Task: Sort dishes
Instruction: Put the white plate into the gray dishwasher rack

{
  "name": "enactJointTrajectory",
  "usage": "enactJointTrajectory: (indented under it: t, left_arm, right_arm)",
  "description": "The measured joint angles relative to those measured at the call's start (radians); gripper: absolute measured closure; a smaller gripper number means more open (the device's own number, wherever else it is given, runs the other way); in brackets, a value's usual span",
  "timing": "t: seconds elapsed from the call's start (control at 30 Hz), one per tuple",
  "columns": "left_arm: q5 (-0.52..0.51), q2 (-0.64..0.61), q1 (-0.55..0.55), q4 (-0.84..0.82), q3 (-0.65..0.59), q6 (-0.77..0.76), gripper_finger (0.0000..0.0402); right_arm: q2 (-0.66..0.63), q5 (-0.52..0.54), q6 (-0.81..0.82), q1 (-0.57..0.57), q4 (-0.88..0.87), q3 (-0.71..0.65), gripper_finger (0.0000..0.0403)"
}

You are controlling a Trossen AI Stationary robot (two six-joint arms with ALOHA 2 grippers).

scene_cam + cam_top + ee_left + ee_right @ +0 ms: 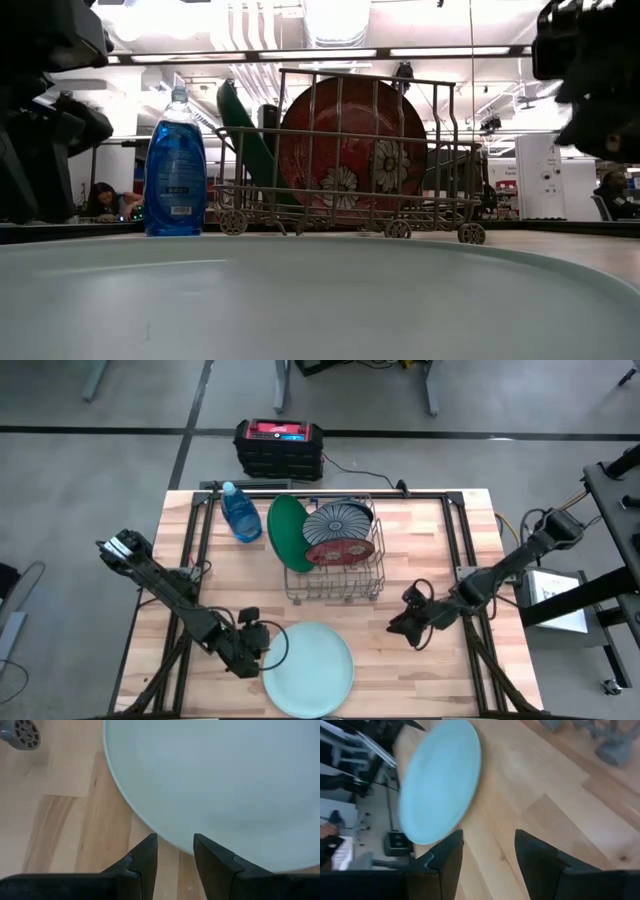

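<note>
A pale blue-green plate (310, 668) lies flat on the table by its near edge and fills the low view's foreground (320, 300). My left gripper (264, 644) is only slightly open at the plate's left rim (150, 827); its own view shows the rim running just ahead of the gap (175, 847). My right gripper (405, 624) is open and hovers over bare wood right of the plate, which lies farther off in its view (440, 780). A green plate (286, 532), a striped plate (338, 520) and a red flowered plate (350, 150) stand on edge in the wire rack (336, 585). My left gripper has its slightly open fingers (207, 852) at the plate's left rim (167, 840), coming in low from the table's left. I cannot tell whether they touch it. The plate lies flat on the table.
A blue bottle (240, 513) stands left of the rack, at the table's far side (175, 165). A black and red box (279, 447) sits on the floor beyond the far edge. Bare wood lies between the rack and the plate and around my right gripper.
</note>
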Motion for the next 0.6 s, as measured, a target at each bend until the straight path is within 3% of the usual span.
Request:
enactJointTrajectory:
  t: [0.3,0.6]
  left_arm:
    - [0.0,0.0,0.0,0.044,-0.028,-0.005,0.0285]
    - [0.0,0.001,0.0,0.061,-0.029,-0.015,0.0285]
  right_arm:
    - [0.313,-0.016,0.006,0.003,0.172,0.083,0.0228]
    - [0.605,-0.039,0.018,0.002,0.203,0.292,0.0224]
